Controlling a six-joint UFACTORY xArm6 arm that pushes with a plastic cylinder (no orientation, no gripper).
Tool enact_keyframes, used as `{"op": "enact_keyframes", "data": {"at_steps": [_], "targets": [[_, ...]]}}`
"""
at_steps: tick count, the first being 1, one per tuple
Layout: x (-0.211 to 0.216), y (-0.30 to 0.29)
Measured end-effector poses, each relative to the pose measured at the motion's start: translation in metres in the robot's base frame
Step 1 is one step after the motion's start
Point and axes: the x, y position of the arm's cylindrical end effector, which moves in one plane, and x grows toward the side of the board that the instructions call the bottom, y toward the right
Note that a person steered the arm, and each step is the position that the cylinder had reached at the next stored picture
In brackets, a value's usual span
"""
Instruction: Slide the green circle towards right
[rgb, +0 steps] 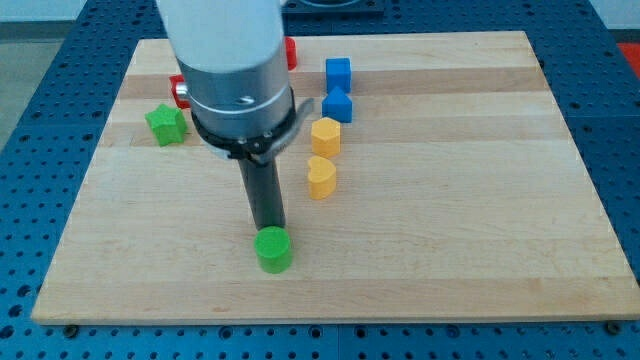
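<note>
Now green circle (273, 249) just below my tip (269, 228), touching, no claw, plain rod.

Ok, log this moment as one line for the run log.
my tip: just above green circle, seemingly touching | circle: near board's bottom edge | rightward push: not evident | right side: no blocks in path

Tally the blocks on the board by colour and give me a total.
Green: 2, the green circle and the green star
Yellow: 2, one above the other
Blue: 2, one above the other
Red: 2, both partly hidden by the arm
Total: 8
</note>
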Motion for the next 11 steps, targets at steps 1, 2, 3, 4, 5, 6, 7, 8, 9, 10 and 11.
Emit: {"op": "enact_keyframes", "data": {"at_steps": [1, 2, 3, 4, 5, 6, 7, 8, 9, 10, 11], "targets": [[0.026, -0.049], [0.058, -0.057], [0.038, -0.022], [0.028, 0.018], [0.028, 0.062], [0.037, 0.064], [0.032, -0.012], [-0.05, -0.01], [-0.122, -0.007], [-0.175, -0.015], [-0.183, -0.065]]}}
